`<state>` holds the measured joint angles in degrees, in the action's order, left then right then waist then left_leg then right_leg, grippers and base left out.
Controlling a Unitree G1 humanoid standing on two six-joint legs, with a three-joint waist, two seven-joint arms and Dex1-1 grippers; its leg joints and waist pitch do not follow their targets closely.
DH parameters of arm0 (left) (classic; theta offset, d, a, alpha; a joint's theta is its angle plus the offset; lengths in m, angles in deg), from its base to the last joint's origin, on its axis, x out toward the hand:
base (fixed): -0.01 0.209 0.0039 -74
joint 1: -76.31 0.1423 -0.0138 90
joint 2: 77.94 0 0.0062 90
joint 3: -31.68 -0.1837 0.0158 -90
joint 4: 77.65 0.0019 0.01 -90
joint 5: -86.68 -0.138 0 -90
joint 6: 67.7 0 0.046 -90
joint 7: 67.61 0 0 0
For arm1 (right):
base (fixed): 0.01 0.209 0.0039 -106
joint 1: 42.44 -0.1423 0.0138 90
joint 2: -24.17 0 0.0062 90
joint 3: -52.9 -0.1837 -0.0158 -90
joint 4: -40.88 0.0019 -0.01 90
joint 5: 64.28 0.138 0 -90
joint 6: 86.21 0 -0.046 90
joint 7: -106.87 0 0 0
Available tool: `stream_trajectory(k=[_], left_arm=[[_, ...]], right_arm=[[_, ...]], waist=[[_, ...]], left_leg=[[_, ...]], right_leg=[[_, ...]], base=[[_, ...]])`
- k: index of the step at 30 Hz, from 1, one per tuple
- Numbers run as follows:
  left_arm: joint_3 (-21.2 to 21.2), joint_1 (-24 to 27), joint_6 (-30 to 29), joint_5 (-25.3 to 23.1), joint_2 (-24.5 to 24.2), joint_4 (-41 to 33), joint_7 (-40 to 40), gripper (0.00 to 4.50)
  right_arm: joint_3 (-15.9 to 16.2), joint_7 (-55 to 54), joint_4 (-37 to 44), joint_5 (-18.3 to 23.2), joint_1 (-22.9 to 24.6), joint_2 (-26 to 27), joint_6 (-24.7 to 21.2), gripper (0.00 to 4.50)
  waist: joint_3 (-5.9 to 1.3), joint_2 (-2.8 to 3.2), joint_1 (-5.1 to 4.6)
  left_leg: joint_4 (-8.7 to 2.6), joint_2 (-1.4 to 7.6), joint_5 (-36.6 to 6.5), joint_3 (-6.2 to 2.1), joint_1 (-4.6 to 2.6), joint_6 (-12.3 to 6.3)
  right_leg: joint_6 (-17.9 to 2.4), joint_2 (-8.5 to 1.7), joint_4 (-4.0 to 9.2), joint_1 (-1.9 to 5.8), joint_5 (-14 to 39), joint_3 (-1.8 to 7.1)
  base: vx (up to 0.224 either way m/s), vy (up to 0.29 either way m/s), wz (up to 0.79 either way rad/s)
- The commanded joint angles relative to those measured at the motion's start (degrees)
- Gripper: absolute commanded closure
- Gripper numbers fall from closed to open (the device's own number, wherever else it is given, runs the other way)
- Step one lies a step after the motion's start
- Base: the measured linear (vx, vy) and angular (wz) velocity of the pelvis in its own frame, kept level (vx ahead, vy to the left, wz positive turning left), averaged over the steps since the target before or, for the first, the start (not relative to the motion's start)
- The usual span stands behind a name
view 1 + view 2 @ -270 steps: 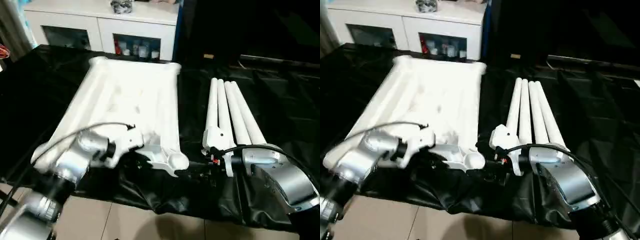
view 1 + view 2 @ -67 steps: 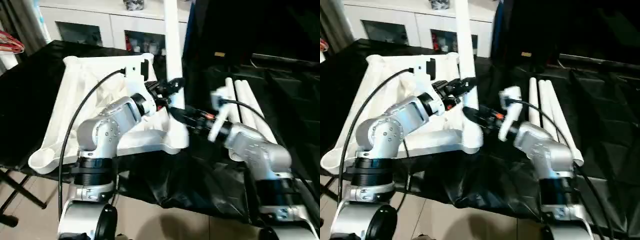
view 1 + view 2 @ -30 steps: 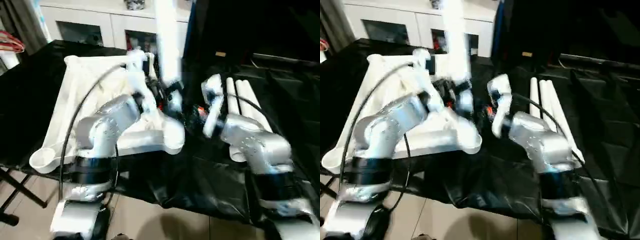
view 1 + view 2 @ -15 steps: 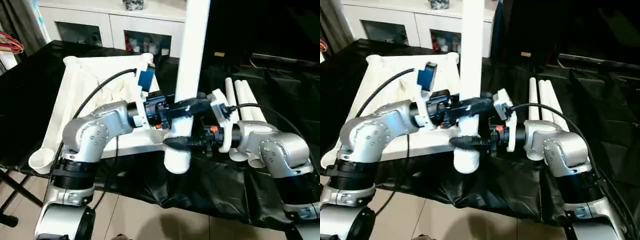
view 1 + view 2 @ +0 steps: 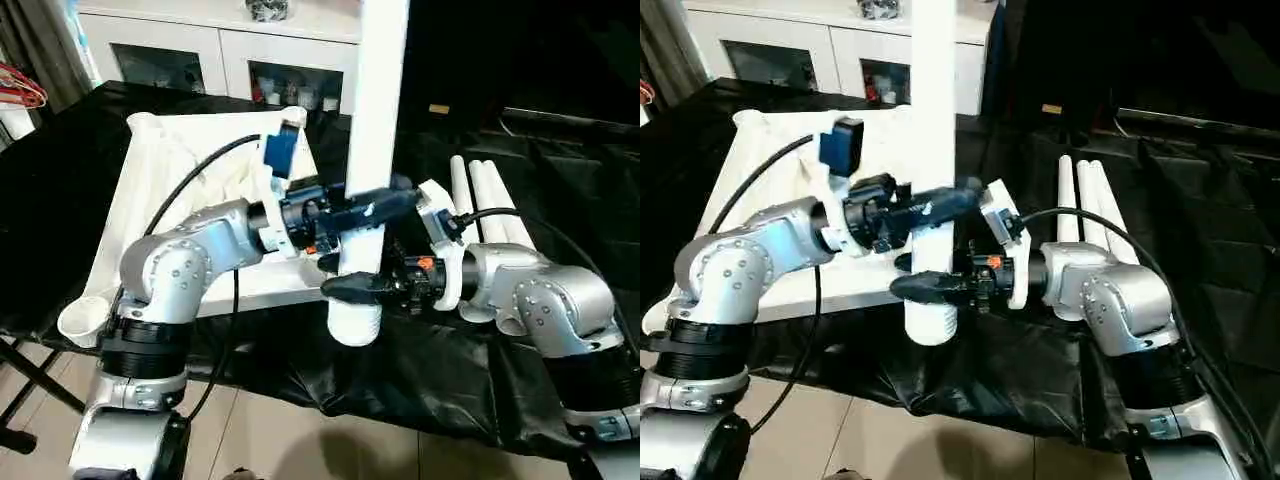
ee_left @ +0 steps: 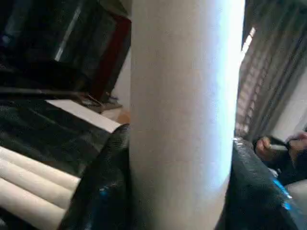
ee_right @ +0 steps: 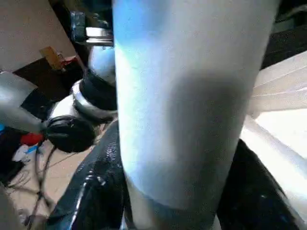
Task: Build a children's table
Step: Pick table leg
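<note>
A long white leg (image 5: 375, 100) stands upright in mid-air, its thick end (image 5: 354, 322) hanging just past the table's front edge. My left gripper (image 5: 372, 205) is shut around its middle; in the left wrist view black fingers (image 6: 103, 191) press both sides of the leg (image 6: 184, 110). Lower down, my right gripper (image 5: 352, 287) is shut on the same leg (image 7: 192, 96), coming in from the right. The white square top (image 5: 150, 190) lies underside up at the left, with a round corner socket (image 5: 80, 318) at its near left corner. Its near right corner is hidden behind the arms.
Three more white legs (image 5: 490, 190) lie side by side on the black cloth (image 5: 560, 220) at the right. A white cabinet with glass doors (image 5: 200, 50) stands behind the table. Tiled floor (image 5: 300, 440) lies below the front edge.
The upright leg has come from over the top's near right corner toward me, both grippers travelling with it. In the last half second it only shifted slightly left.
</note>
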<state>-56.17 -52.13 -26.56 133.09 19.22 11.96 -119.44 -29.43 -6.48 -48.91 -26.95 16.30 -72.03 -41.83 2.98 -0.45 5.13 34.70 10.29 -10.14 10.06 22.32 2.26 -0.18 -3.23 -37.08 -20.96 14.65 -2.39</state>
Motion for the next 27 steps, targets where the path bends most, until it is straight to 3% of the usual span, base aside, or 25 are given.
stream_trajectory(k=[1, 2, 4, 8, 15, 17, 25, 27], left_arm=[[0.4, -1.7, 1.3, 0.9, 0.5, -1.6, 0.7, 1.71], [-0.4, -1.3, 3.6, -2.4, 0.8, -1.7, 3.4, 1.51], [-0.8, -1.3, 5.4, -5.5, 1.7, -1.5, 7.7, 1.44], [0.6, -1.8, 7.0, -7.8, 3.9, -0.7, 14.0, 1.39], [2.0, -3.9, 8.8, -14.6, 7.3, 1.5, 29.5, 1.39], [2.4, -4.2, 9.7, -16.9, 8.6, 1.8, 33.9, 1.68], [2.2, -4.1, 11.4, -17.7, 9.2, 2.0, 35.5, 2.3], [1.6, -3.8, 11.3, -17.1, 8.8, 1.7, 33.7, 2.52]], right_arm=[[-0.1, -1.8, 0.0, -1.5, 0.8, 0.0, -0.2, 2.56], [-0.7, -4.4, 0.1, -2.2, 0.8, 1.1, 0.5, 2.57], [-0.9, -7.2, 0.3, -3.0, 0.7, 2.3, 1.3, 2.57], [-1.3, -12.0, -0.1, -5.1, 0.3, 4.2, 3.0, 2.57], [-2.8, -21.5, -2.9, -9.0, -2.0, 7.8, 5.4, 2.57], [-3.1, -23.4, -2.8, -9.4, -2.5, 8.7, 5.5, 2.57], [-2.7, -25.6, -2.8, -11.0, -3.3, 9.5, 6.3, 2.57], [-2.4, -24.1, -2.5, -10.0, -3.1, 9.1, 5.2, 2.01]], waist=[[-4.06, -0.03, 0.01], [-4.03, 0.32, -0.03], [-4.11, 0.17, -0.2], [-4.15, 0.32, -0.2], [-4.08, 0.06, -0.23], [-4.16, 0.03, -0.32], [-4.09, 0.16, -0.27], [-4.08, 0.16, -0.27]], left_leg=[[-3.23, 2.83, -2.1, -0.95, -1.27, -2.16], [-3.3, 2.82, -2.2, -1.05, -1.25, -1.91], [-3.29, 2.88, -2.0, -1.07, -1.3, -1.62], [-3.23, 2.9, -1.7, -1.08, -1.28, -1.34], [-3.29, 2.88, -1.6, -1.13, -1.23, -0.76], [-3.2, 2.85, -1.2, -1.1, -1.22, -1.14], [-3.2, 2.81, -1.8, -1.08, -1.31, -0.92], [-3.22, 2.8, -1.8, -1.1, -1.26, -0.93]], right_leg=[[-15.8, -4.61, 3.63, 2.74, -10.3, 2.55], [-15.4, -4.54, 3.64, 2.68, -10.0, 2.52], [-15.1, -4.53, 3.65, 2.83, -10.6, 2.54], [-14.8, -4.52, 3.55, 2.81, -12.0, 2.59], [-14.1, -4.51, 3.67, 2.95, -11.4, 2.64], [-14.0, -4.48, 3.63, 2.93, -12.2, 2.61], [-13.6, -4.49, 3.77, 2.81, -11.1, 2.65], [-13.6, -4.5, 3.74, 2.83, -11.4, 2.64]], base=[[0.0, 0.0, 0.0], [0.0, 0.0, 0.0], [0.0, 0.0, 0.0], [0.0, 0.0, 0.0], [0.0, 0.0, 0.0], [0.0, 0.0, 0.0], [0.0, 0.0, 0.0], [0.0, 0.0, 0.0]])
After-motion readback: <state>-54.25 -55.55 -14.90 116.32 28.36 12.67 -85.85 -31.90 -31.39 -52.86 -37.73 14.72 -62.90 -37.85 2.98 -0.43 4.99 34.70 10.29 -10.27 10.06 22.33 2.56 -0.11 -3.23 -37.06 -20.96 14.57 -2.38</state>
